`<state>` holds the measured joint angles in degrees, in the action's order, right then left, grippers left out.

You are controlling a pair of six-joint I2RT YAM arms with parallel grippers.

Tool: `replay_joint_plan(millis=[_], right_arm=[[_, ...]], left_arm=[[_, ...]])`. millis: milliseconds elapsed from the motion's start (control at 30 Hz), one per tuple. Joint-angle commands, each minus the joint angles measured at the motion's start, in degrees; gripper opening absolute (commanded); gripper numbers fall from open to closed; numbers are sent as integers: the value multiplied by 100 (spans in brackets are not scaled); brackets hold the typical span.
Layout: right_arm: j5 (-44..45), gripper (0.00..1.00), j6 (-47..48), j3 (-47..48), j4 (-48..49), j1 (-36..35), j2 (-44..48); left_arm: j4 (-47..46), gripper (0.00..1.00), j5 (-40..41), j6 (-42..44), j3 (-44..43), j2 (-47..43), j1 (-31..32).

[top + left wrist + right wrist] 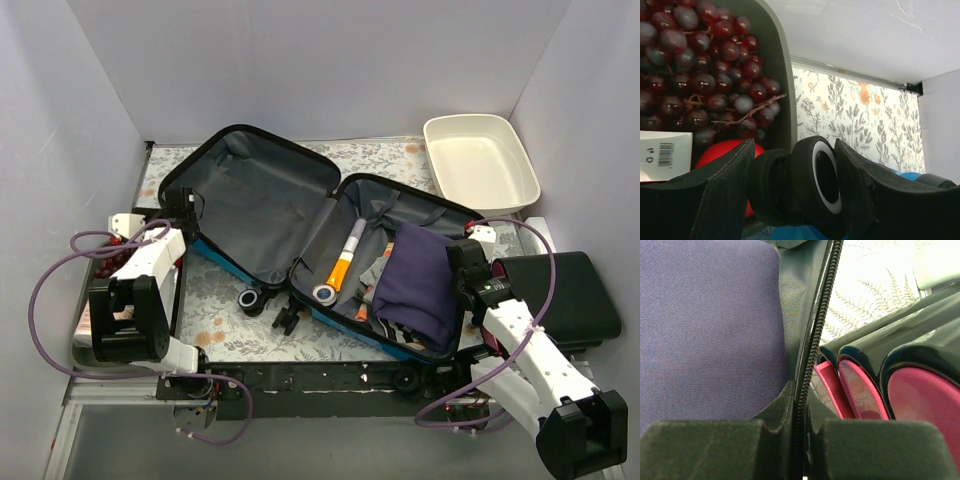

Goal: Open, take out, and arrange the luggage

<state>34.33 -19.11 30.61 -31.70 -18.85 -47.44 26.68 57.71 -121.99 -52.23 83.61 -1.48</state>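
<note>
Lying open, the luggage [255,205] holds a purple garment [420,280], left pincer [795,146] clamping its wheel [821,175], right pincer [801,405] pinching its rim [813,340].

Top view looks down on the whole scene from the near side. Left wrist view sits close on a wheel [812,185] between its fingers [715,200]. Right wrist view hugs the luggage [816,340] rim, shared with top.

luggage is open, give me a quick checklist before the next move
1. Luggage lying fully open: ok.
2. Left gripper jaws closed on a wheel: ok.
3. Right gripper free to pick: not ok, jaws shut on the zipper rim.
4. Purple garment and orange tube exposed on top: ok.
5. White tub empty: ok.
6. What lies under the garment: cannot tell.
</note>
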Motion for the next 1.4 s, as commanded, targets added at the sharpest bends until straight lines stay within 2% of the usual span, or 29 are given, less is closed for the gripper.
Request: replay_joint_plan(millis=[0,33,133,233,267,367,533,667,800,867,900,967,1000,1067,1100,1200,1367], right_arm=[[-2255,1,-373,-108,1140,-409,-81],[-2168,1,-426,-117,1157,-409,-90],[-2341,1,-497,-187,1368,-400,-125],[-2745,1,-558,-319,1727,-409,-222],[-2817,1,-602,-345,1807,-409,-265],[-3256,1,-681,-424,2080,-409,-415],[-3634,1,-892,-521,2309,-409,-521],[-3548,1,-954,-556,2143,-409,-442],[-3020,7,-989,-451,1800,-409,-144],[-2862,17,-1007,-416,1747,-409,6],[-2792,26,-1015,-416,1712,-409,137],[-2730,34,-1015,-381,1659,-409,261],[-2651,43,-972,-346,1633,-409,340],[-2519,52,-928,-284,1483,-409,393],[-2397,60,-867,-179,1431,-400,402],[-2194,73,-761,93,1149,-400,332],[-1545,86,-655,673,816,-409,148]], left_arm=[[884,21,-1815,1801,-7,67,455],[814,34,-1834,1872,-24,59,455],[628,53,-1860,2074,-121,67,446],[759,62,-1843,2127,-436,260,420],[986,77,-1817,2092,-533,322,411],[1636,98,-1650,1785,-955,428,411],[2140,98,-1710,1679,-1211,121,411],[1694,98,-2246,2064,-913,-589,411],[1279,98,-3061,2460,-658,-1100,420],[1104,98,-3361,2601,-561,-1259,411],[1077,98,-3589,2680,-491,-1399,420],[911,98,-3863,2829,-412,-1523,437],[849,98,-4003,2961,-359,-1619,464],[690,98,-4434,3120,-323,-1690,525],[655,98,-4557,3207,-314,-1717,630],[602,98,-4725,3392,-349,-1831,954],[216,98,-4944,3620,-306,-2042,1876]])
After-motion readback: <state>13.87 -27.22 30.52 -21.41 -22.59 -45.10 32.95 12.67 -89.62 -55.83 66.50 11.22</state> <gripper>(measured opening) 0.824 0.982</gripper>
